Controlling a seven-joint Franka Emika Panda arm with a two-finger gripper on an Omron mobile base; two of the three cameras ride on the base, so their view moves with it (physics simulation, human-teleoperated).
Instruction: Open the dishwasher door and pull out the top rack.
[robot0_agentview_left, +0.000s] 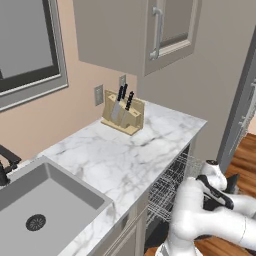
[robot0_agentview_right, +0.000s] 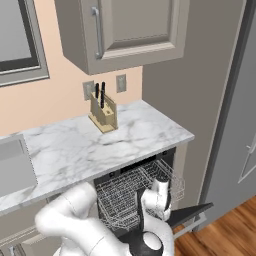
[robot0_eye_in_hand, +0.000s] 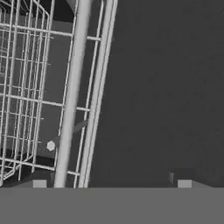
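The dishwasher door (robot0_agentview_right: 194, 212) hangs folded down, dark, with its grey bar handle (robot0_agentview_right: 191, 224) along the outer edge. The top rack (robot0_agentview_right: 131, 194), a silver wire basket, is slid out from under the counter; it also shows as the top rack (robot0_agentview_left: 169, 186). In the hand view my gripper (robot0_eye_in_hand: 111, 184) looks down with its fingertips (robot0_eye_in_hand: 39, 183) far apart, open and holding nothing. The top rack's front rim (robot0_eye_in_hand: 70, 96) runs just beyond the left tip, and the dishwasher door's dark inner face (robot0_eye_in_hand: 166, 87) lies below. My wrist (robot0_agentview_right: 160, 196) stands at the rack's front edge.
A marble counter (robot0_agentview_right: 140, 132) tops the dishwasher, with a knife block (robot0_agentview_right: 103, 116) at the wall and a sink (robot0_agentview_left: 45, 200) to the left. A tall grey fridge (robot0_agentview_right: 235, 125) stands close on the right, above the wooden floor (robot0_agentview_right: 225, 235). Wall cabinets (robot0_agentview_right: 125, 30) hang overhead.
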